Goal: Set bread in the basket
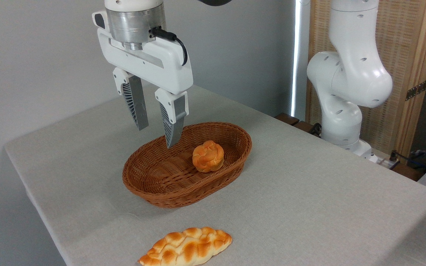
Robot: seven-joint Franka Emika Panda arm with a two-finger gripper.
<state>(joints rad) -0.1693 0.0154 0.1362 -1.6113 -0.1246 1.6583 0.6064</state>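
Bread [185, 247] count is sitting at two if you include the bun: one long braided loaf and one small round knotted bun [208, 156]. One basket [154, 184], one end effector [156, 136], and a second white arm base [346, 88] standing behind the basket to the right, off the counter [327, 192].

The loaf is looking flat and pointed at both ends, golden-orange crust with pale cream seams running between the braids. It's lying on the counter in front of the basket, well apart from it, right at the near edge of the shot, so not in the basket.

The bun is sitting inside the basket, toward its right half.

The end effector is hanging above the basket's left-rear part, fingers [138, 107] spread apart and holding nothing, tips pointing down, not touching the wicker.
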